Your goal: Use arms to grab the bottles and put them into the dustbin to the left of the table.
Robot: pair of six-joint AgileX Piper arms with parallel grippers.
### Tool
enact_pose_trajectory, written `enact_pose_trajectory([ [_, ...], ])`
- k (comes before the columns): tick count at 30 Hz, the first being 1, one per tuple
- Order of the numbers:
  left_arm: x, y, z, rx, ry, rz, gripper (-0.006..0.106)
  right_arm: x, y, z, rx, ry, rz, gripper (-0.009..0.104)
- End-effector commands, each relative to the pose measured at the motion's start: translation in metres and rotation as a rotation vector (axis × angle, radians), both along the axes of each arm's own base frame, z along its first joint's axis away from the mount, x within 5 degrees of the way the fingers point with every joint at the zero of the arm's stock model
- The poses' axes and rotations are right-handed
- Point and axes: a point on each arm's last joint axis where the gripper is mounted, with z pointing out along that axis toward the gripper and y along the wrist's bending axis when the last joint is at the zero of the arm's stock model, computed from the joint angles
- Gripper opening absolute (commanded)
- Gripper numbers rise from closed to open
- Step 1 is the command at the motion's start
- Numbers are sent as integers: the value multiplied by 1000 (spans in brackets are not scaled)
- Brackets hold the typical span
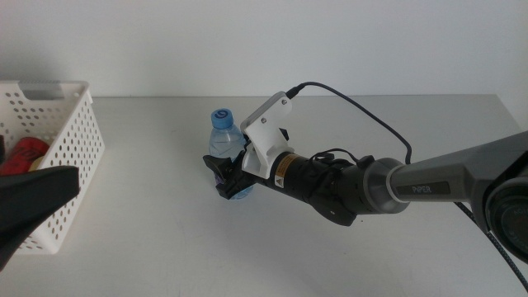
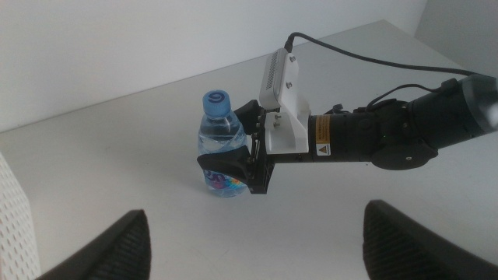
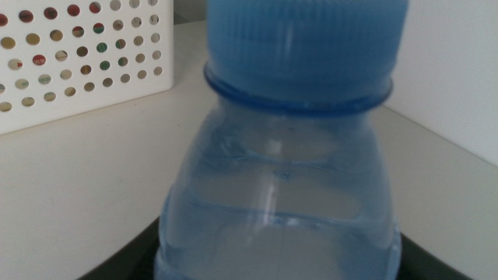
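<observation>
A small clear water bottle (image 1: pixel 224 142) with a blue cap stands upright near the middle of the table (image 1: pixel 148 239). My right gripper (image 1: pixel 227 175) reaches in from the right and is shut on its lower body, one jaw on each side. The left wrist view shows the same hold on the bottle (image 2: pixel 219 140). In the right wrist view the bottle (image 3: pixel 288 179) fills the picture. The white perforated dustbin (image 1: pixel 78 140) stands at the left, with a red can (image 1: pixel 23 155) lying inside. My left gripper (image 1: pixel 37 194) hovers open in front of the dustbin, holding nothing.
The right arm's white bracket (image 1: pixel 266 128) and black cable (image 1: pixel 363 111) rise just to the right of the bottle. The table's far edge meets a white wall. Bare tabletop lies between the bottle and the dustbin (image 3: pixel 70 54).
</observation>
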Motion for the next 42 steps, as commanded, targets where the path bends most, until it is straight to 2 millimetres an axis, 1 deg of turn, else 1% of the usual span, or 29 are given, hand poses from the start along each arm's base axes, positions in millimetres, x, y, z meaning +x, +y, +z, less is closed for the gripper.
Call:
enact_pose_trajectory([
  [1, 1, -1, 13, -62, -63, 2, 94, 1, 3, 54, 162, -159, 21, 27],
  [2, 1, -1, 13, -62, -63, 2, 94, 1, 3, 54, 161, -156, 20, 34],
  [3, 1, -1, 13, -62, -63, 2, 94, 0, 3, 56, 164, -153, 20, 64],
  [4, 1, -1, 13, -62, -63, 2, 94, 0, 2, 58, 172, -150, 19, 71],
  [6, 1, -1, 13, -62, -63, 2, 94, -2, 1, 65, 193, -139, 20, 79],
  [8, 1, -1, 13, -62, -63, 2, 94, -5, -1, 73, 208, -138, 21, 84],
  [13, 1, -1, 13, -61, -63, 2, 94, -19, -10, 90, 208, -159, 31, 83],
  [20, 1, -1, 13, -61, -63, 2, 94, -42, -28, 108, 199, -155, 26, 79],
  [29, 1, -1, 13, -61, -63, 2, 94, -87, -60, 145, 231, -200, 28, 77],
  [32, 1, -1, 13, -61, -63, 2, 94, -105, -74, 158, 245, -216, 25, 77],
  [35, 1, -1, 13, -61, -63, 2, 94, -125, -91, 159, 206, -167, -4, 76],
  [39, 1, -1, 13, -61, -63, 2, 94, -149, -121, 158, 78, -23, -121, 75],
  [42, 1, -1, 13, -61, -63, 2, 94, -167, -142, 167, 41, 66, -199, 75],
])
